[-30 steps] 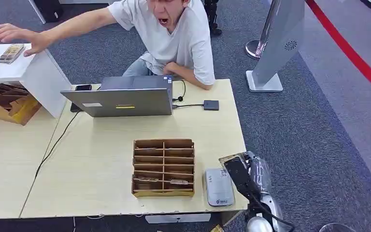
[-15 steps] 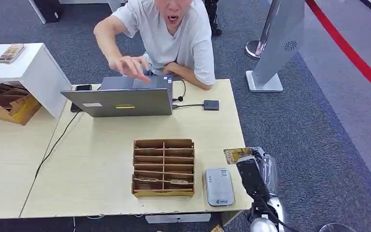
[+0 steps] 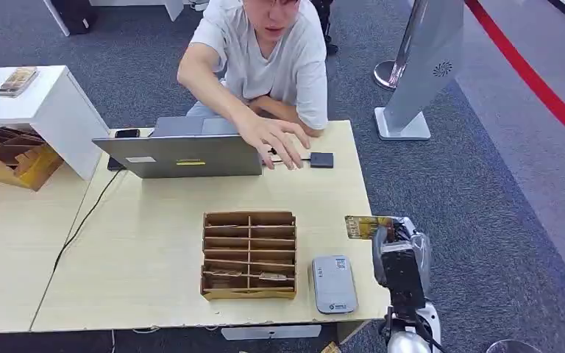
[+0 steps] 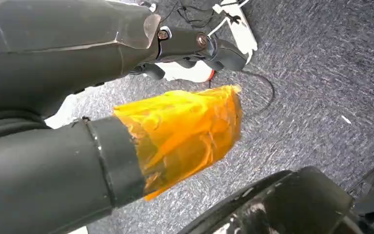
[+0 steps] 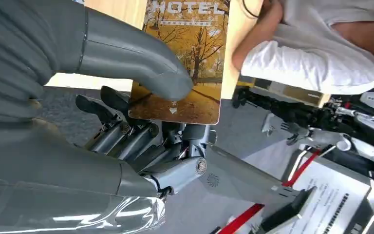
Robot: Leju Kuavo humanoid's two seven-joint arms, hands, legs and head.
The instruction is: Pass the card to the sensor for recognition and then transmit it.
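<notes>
Risen since a second ago: right hand (image 3: 399,254) now higher, card (image 3: 363,226) lifted level instead of tilted. Also shifted: person's hand (image 3: 276,140), off the white shelf at 10 o'clock and down beside the laptop (image 3: 184,154), near the small black box (image 3: 321,159).

Thumb (image 5: 141,63) pressed on the card's printed face in the right wrist view, darker fingers (image 5: 112,129) backing it from beneath; clamped firmly on the card. Card poking toward 9 o'clock from the hand, over the table's right rim, at about 1 o'clock from the grey reader (image 3: 333,284).

Step in hand, likely: handing the card to the person. Best done by moving toward 10 o'clock, holding the card's free end out to the person's hand, and pausing there before passing it on. Grip not to be loosened yet; only a short edge held.

Forearm upright, wrist bent so the palm faces sideways. Left hand (image 4: 175,136) hanging by the floor, wrapped in orange film; fingers hidden, so closed or apart cannot be told.
</notes>
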